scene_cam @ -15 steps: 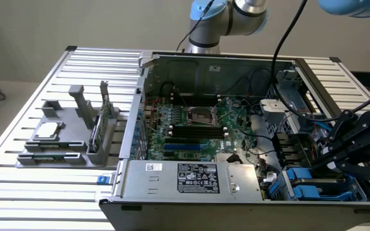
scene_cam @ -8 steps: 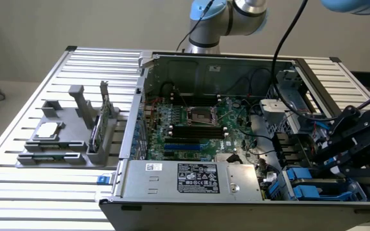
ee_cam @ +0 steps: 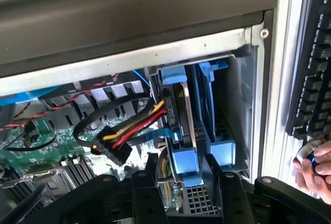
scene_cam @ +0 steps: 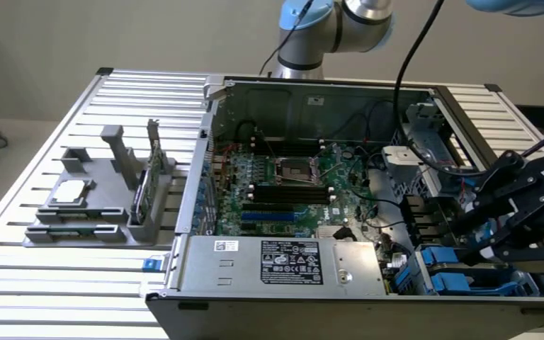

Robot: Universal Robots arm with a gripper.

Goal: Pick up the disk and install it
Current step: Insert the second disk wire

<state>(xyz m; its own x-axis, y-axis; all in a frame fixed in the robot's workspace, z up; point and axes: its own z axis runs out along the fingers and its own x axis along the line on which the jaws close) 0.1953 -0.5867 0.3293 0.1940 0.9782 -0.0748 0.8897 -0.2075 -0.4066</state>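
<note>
The disk (ee_cam: 182, 111) stands on edge in the drive bay of the open computer case (scene_cam: 282, 92), its silver body framed by blue carrier rails. My gripper (ee_cam: 181, 159) is at the disk's near end, with a black finger (ee_cam: 151, 175) on one side of the blue end tab and the other finger on the opposite side, a narrow gap showing beside the tab. The jaws stand open around it. In the exterior view my gripper (scene_cam: 472, 237) hangs over the blue carriers (scene_cam: 442, 273) at the case's front corner on the exterior view's right.
A second blue carrier (ee_cam: 213, 105) sits beside the disk. A cable bundle with a black connector (ee_cam: 116, 144) lies close by, over the motherboard (scene_cam: 286, 180). A grey fixture (scene_cam: 97, 191) stands on the slatted table. A hand (ee_cam: 314, 169) rests by a keyboard (ee_cam: 316, 74).
</note>
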